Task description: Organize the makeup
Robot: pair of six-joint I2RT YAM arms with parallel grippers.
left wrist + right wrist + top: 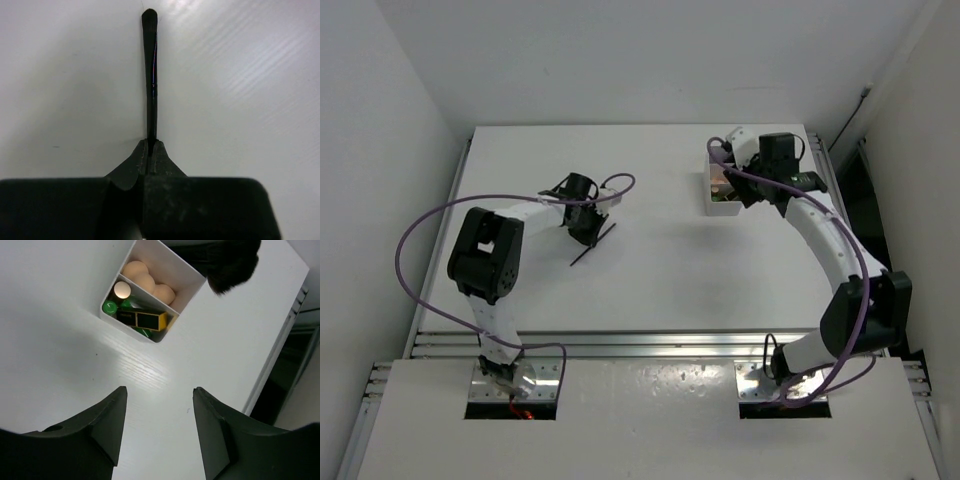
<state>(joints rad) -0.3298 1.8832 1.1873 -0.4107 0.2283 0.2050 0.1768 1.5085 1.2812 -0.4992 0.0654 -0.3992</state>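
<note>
Left side of table (670,270): the left gripper (150,146) has its fingers pressed together around the middle of a thin black stick (150,75). The pinch is right at the fingertips. Part of the stick runs straight out past them and ends in a small rounded dark tip.

From the overhead camera the stick (592,245) lies on a diagonal, left of centre. Its middle is under the left gripper (588,222) and its near end points toward the near left. I cannot tell whether it rests on the surface or is just off it.

Far right of table: the right gripper (160,390) has its fingers spread apart with nothing between them, only bare tabletop below. Overhead, the right gripper (742,183) is at the white box (720,208), which sits near the far right corner.

Contents of the white box (195,287), right wrist view:
- One compartment holds peach-coloured sponges (145,277), rounded and packed side by side.
- The adjoining compartment holds green tubes (110,306), a round cream cap (122,289) and a black-and-gold case (147,319), which lies on top of the tubes.
- A black fuzzy shape (230,265) is at the box's far side. It is blurred, so I cannot identify it.

A purple cable (420,240) loops out from the left arm.
</note>
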